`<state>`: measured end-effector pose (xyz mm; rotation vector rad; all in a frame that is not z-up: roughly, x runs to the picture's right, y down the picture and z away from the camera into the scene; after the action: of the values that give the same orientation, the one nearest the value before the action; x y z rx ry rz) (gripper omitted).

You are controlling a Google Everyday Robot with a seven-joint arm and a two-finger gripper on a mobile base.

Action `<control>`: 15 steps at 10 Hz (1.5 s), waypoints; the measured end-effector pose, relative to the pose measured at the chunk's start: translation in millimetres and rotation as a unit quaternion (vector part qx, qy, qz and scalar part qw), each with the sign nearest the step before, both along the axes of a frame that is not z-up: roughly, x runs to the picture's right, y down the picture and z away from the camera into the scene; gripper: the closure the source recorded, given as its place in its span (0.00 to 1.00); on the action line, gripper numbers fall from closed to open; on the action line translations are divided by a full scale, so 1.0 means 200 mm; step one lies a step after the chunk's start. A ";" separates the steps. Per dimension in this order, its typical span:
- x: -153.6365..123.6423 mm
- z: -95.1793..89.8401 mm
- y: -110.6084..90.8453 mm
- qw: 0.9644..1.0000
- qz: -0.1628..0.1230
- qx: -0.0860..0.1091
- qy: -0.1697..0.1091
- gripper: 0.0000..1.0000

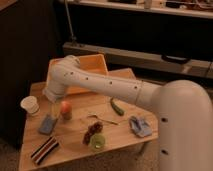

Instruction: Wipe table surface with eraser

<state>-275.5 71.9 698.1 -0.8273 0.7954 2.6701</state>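
Dark shelving fills the back of the room, and out front we have the small wooden worktop (122, 142), light-brown grain showing, with the orange bin (95, 67) sitting at its far edge. We take that bin as our marker. The white arm (100, 85) sweeps in from the right, crosses the bin's front wall and bends down at the bin's front-left corner. The claw (52, 111) hangs there, just in front of and left of the bin, over a flat blue-grey pad (48, 124). Its fingers are spread wide, released, with nothing seen between them. Whether the tips touch the pad, I cannot tell. And the eraser (45, 150), the striped block in dark, white and reddish bands? It lies flat well in front of the bin and off to its left, near the worktop's near-left corner, apart from the claw and untouched. Left of the bin stands a white cup (30, 105). Directly in front of the bin's left half sits a small orange-topped item (65, 110), just beside the claw. In front of the bin's right side lies a slim green vegetable (117, 106). Further forward from the bin there is a dark red cluster (92, 131) with a round green item (97, 142) just beside it. To the bin's front-right lies a folded blue-grey cloth (140, 126).
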 end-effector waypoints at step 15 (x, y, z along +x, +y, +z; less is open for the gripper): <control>0.02 0.06 0.39 0.987 -0.145 -0.040 -0.063 0.20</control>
<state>-271.2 150.3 710.7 -0.8192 0.9178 2.3223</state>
